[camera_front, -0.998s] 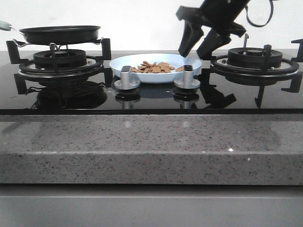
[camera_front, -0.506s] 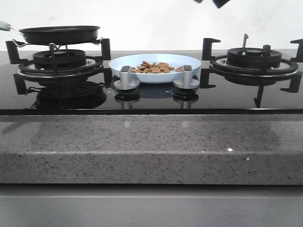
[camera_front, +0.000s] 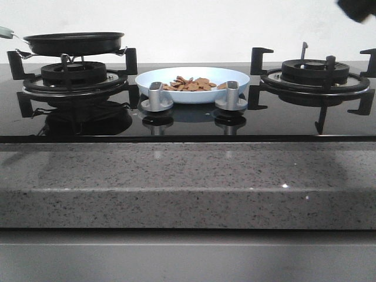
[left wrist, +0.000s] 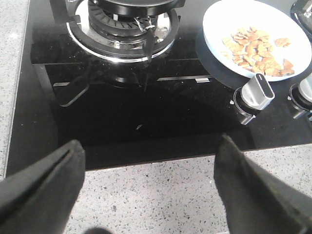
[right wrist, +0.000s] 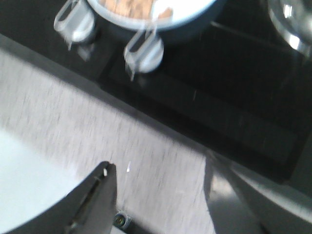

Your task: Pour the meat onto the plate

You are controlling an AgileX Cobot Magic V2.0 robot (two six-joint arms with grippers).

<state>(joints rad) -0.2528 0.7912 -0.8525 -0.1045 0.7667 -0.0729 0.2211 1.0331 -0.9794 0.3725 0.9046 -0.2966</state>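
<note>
The pale blue-white plate (camera_front: 151,79) sits on the black hob between the two burners, with the reddish-brown meat (camera_front: 191,84) piled loosely in its middle. The left wrist view shows the plate (left wrist: 218,22) and meat (left wrist: 253,46) beyond my left gripper (left wrist: 148,168), which is open and empty over the speckled counter edge. The blurred right wrist view shows the plate (right wrist: 192,13) and a little meat (right wrist: 127,6) beyond my right gripper (right wrist: 158,173), open and empty above the counter. In the front view only a dark bit of the right arm (camera_front: 357,7) shows at the top right.
A black frying pan (camera_front: 74,42) rests on the left burner (camera_front: 73,73). The right burner (camera_front: 314,73) is bare. Two silver knobs (camera_front: 157,96) (camera_front: 232,94) stand in front of the plate. The grey speckled counter (camera_front: 188,182) runs along the front.
My right arm has risen from beside the plate's right rim, up and to the right, almost out of the front view. Plate, meat and pan have not moved.
</note>
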